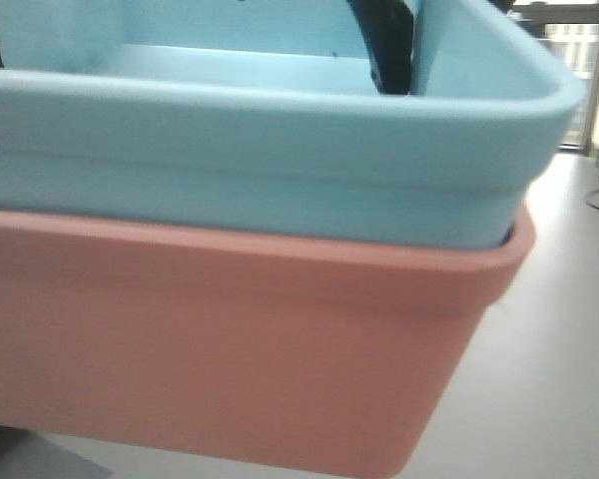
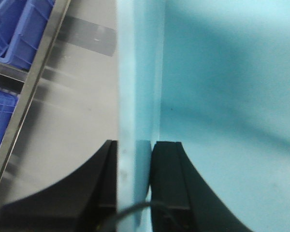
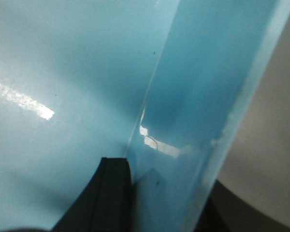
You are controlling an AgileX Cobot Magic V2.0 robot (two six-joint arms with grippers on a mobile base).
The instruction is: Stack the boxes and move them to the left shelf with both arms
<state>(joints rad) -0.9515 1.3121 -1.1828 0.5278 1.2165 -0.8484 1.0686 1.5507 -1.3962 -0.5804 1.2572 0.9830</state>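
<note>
Salmon pink tub (image 1: 230, 339) fills the lower front view, and the light blue tub (image 1: 280, 180) sits nested inside it, blue rim standing proud above the pink rim all along the near side. Pale floor (image 1: 569, 329) shows to the right of the light blue tub and below the stack's corner, so the pair appears to be held off the ground. In the left wrist view a steel bar (image 2: 34, 92) runs slantwise well to the left of the light blue tub, with dark blue bins (image 2: 19, 34) beyond it. The left gripper (image 2: 135, 183) is clamped narrowly on the light blue tub's wall, one black finger (image 2: 94, 188) outside and one inside. The right gripper (image 3: 164, 203) likewise straddles the tub's wall, one finger (image 3: 106, 193) pressed to the inner face, a dark shape outside.
</note>
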